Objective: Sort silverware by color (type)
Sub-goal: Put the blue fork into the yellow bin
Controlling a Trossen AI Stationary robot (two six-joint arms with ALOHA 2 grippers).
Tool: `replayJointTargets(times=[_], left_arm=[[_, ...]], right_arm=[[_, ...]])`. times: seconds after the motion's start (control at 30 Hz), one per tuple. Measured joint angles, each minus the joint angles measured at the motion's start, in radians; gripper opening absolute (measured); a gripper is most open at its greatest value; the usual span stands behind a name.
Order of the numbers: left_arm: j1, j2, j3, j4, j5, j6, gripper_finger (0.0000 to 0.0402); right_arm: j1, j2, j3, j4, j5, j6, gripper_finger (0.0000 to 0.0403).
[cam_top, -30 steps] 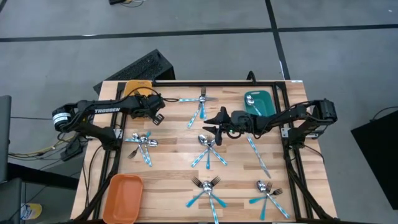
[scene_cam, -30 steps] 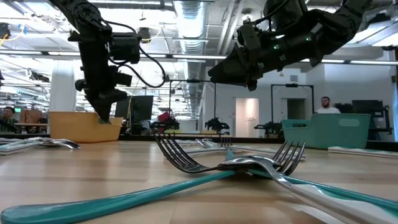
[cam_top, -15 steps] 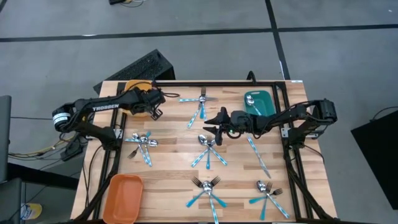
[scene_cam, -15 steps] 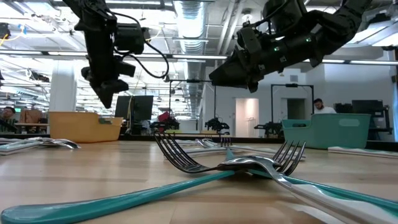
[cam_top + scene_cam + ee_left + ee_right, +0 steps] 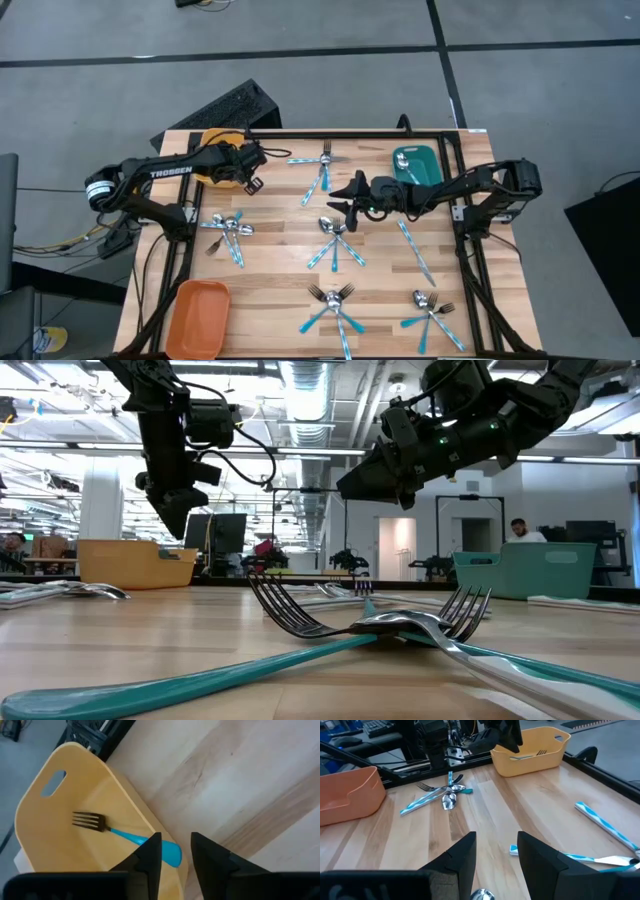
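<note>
**Clearance: left side open, middle crowded**

Left gripper (image 5: pixel 252 180) hangs over the yellow tray (image 5: pixel 213 140) rim, far left; bare wood just right of it. Right gripper (image 5: pixel 343 200) blocks table centre, above a silverware (image 5: pixel 333 243) pile. Orange tray (image 5: pixel 197 317) fills near-left corner, teal tray (image 5: pixel 421 160) far right. Piles leave narrow lanes.

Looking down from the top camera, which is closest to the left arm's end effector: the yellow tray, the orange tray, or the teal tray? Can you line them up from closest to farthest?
From the left end effector:
1. Yellow tray, at the table's far left corner, right beside the end effector.
2. Orange tray, near left corner, a little closer than the teal one.
3. Teal tray, far right side, across the table.
</note>
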Motion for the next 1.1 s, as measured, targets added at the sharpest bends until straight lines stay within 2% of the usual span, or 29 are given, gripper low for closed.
replayJointTargets(times=[0.27,0.47,0.7,0.9,1.1], left_arm=[[0.020,0.110,-0.001,-0.005,0.027,0.009,0.0095],[0.018,0.172,-0.001,-0.026,0.009,0.004,0.0071],[0.018,0.166,0.002,-0.036,-0.060,0.002,0.0006],[0.018,0.139,0.062,-0.075,-0.158,0.014,0.0002],[0.019,0.107,0.118,-0.082,-0.175,0.081,0.0001]], right_arm=[[-0.003,0.000,0.000,0.010,0.000,0.000,0.0166],[0.017,0.000,0.000,0.000,0.000,-0.003,0.0166],[0.014,0.000,0.000,-0.002,0.000,-0.003,0.0166],[0.015,0.000,0.000,-0.001,0.000,-0.002,0.0166],[0.014,0.000,0.000,-0.001,0.000,-0.001,0.0166]])
